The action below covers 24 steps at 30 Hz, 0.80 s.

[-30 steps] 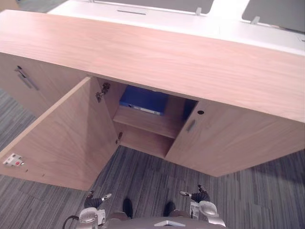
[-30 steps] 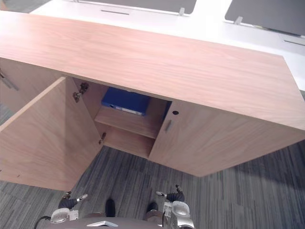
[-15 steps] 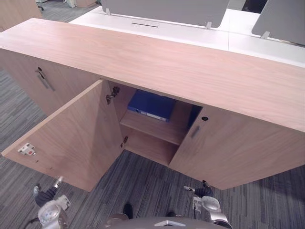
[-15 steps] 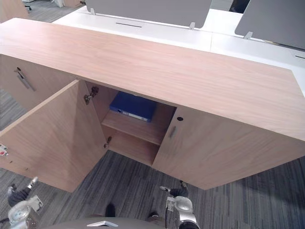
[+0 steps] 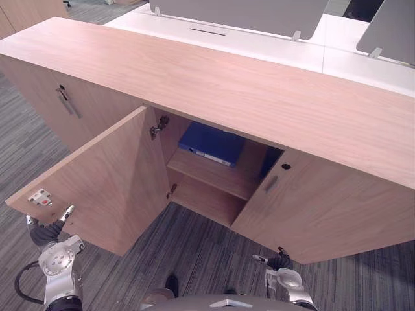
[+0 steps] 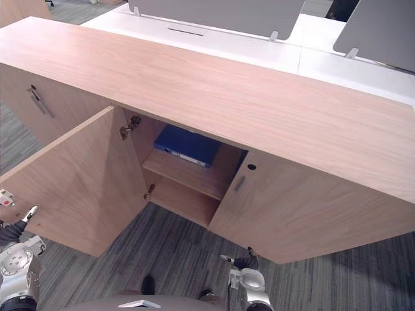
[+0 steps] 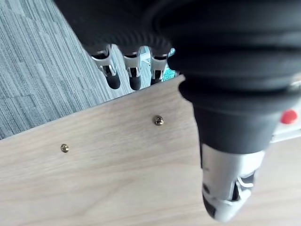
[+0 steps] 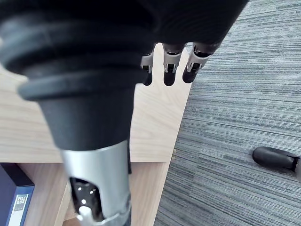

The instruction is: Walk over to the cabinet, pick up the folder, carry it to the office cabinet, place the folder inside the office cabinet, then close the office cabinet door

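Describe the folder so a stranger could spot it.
Find the long wooden cabinet and its door swung wide open. Inside, on the upper shelf, is the folder. It lies flat, blue against bare wood, a white label on its spine.

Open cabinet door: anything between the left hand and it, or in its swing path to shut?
Nothing visible. The left hand hovers by the open door at its free edge, fingers straight. Nothing shows in the door's arc, and the blue folder lies back on the shelf, inside the opening.
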{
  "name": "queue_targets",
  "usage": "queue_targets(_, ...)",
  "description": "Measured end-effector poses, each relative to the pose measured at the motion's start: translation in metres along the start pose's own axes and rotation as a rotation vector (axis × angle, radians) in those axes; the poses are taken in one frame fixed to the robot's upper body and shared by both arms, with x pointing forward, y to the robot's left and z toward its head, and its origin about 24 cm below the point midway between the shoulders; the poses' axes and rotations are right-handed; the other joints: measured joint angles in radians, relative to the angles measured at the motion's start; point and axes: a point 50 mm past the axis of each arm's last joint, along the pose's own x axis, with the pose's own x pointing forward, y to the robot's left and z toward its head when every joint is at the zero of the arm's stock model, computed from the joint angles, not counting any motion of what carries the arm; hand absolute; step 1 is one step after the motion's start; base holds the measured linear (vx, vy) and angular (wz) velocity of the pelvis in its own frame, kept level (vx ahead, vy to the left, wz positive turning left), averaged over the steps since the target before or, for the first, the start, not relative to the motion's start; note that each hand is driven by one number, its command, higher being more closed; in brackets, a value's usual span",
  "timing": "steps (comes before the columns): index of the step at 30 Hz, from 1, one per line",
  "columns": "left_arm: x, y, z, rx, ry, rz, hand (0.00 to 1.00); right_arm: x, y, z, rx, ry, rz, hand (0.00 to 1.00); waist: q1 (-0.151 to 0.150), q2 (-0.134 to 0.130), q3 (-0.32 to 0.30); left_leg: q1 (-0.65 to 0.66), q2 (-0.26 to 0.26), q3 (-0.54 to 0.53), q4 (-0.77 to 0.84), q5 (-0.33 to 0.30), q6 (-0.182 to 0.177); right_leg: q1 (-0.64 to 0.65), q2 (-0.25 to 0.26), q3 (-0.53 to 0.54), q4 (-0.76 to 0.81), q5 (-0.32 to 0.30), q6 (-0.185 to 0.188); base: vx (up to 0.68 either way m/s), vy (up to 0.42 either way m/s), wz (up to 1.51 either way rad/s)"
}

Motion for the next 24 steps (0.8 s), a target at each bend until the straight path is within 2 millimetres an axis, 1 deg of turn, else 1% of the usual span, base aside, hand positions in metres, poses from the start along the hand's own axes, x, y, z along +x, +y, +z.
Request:
queue_targets(4,-0.002,-0.005,0.006,0.004,-0.026,-0.032,0.0,-0.003,-0.003,-0.01,-0.006,0.03,-0.004,0.0,0.011,-0.008,0.004,-0.004,0.007,-0.007,0.0,0.002,-0.006,-0.007,0.004,0.0,0.013,-0.009,-0.001,-0.01,-0.009,0.02)
queue_targets(8,-0.009,-0.007,0.006,0.019,-0.04,-0.066,0.0,-0.004,-0.004,-0.017,-0.011,0.053,-0.004,0.0,0.014,-0.014,0.005,-0.007,0.01,-0.017,0.0,0.004,-0.011,-0.009,0.006,-0.001,0.022,-0.017,-0.001,-0.01,-0.016,0.09)
queue_targets(11,-0.024,-0.01,0.005,0.027,-0.057,-0.117,0.0,-0.005,-0.005,-0.021,-0.013,0.063,-0.006,0.0,0.022,-0.015,0.003,-0.022,0.01,-0.021,0.0,0.008,-0.014,-0.022,0.005,0.001,0.028,-0.019,0.0,-0.01,0.0,0.11)
queue_targets(13,-0.038,-0.015,0.003,0.035,-0.063,-0.184,0.0,-0.008,-0.006,-0.026,-0.016,0.079,-0.009,0.0,0.037,-0.016,0.003,-0.025,0.01,-0.023,0.0,0.011,-0.015,-0.021,0.004,0.007,0.03,-0.016,0.004,-0.01,0.005,0.12)
queue_targets(15,-0.048,-0.019,0.0,0.036,-0.061,-0.233,0.0,-0.009,-0.006,-0.028,-0.023,0.083,-0.005,0.0,0.044,-0.016,0.003,-0.026,0.009,-0.026,0.0,0.015,-0.014,-0.022,0.004,0.028,0.032,-0.014,0.008,-0.02,0.013,0.11)
queue_targets(19,-0.066,-0.025,-0.007,0.053,-0.041,-0.352,0.0,-0.009,-0.002,-0.029,-0.032,0.082,0.01,0.0,0.044,-0.015,0.003,-0.031,0.007,-0.027,0.0,0.024,-0.015,-0.026,0.003,0.04,0.031,-0.018,0.008,-0.06,0.012,0.04)
queue_targets(20,-0.074,-0.031,-0.007,0.053,-0.04,-0.409,0.0,-0.01,0.0,-0.029,-0.033,0.082,0.014,0.0,0.044,-0.016,0.003,-0.034,0.006,-0.025,0.0,0.028,-0.013,-0.034,0.004,0.061,0.029,-0.024,0.019,-0.06,0.022,-0.01)
queue_targets(21,-0.082,-0.033,-0.009,0.053,-0.03,-0.448,0.0,-0.01,0.001,-0.03,-0.033,0.085,0.016,0.0,0.044,-0.015,0.003,-0.037,0.005,-0.023,0.0,0.028,-0.012,-0.039,0.004,0.075,0.029,-0.024,0.019,-0.07,0.034,0.0)
queue_targets(22,-0.094,-0.037,-0.012,0.06,-0.02,-0.532,0.0,-0.011,0.002,-0.031,-0.031,0.088,0.02,0.0,0.043,-0.015,0.002,-0.036,0.004,-0.019,0.0,0.028,-0.01,-0.042,0.006,0.093,0.025,-0.022,0.022,-0.04,0.036,0.03)
queue_targets(23,-0.105,-0.046,-0.013,0.056,-0.017,-0.629,0.0,-0.012,0.004,-0.032,-0.031,0.091,0.026,0.0,0.041,-0.015,0.002,-0.035,0.001,-0.015,0.0,0.029,-0.009,-0.048,0.007,0.112,0.024,-0.02,0.027,-0.03,0.036,0.03)
queue_targets(24,-0.111,-0.052,-0.013,0.048,-0.018,-0.677,0.0,-0.013,0.005,-0.033,-0.037,0.093,0.031,0.0,0.038,-0.015,0.001,-0.036,0.0,-0.009,0.0,0.03,-0.009,-0.051,0.007,0.117,0.024,-0.019,0.028,-0.04,0.05,-0.08)
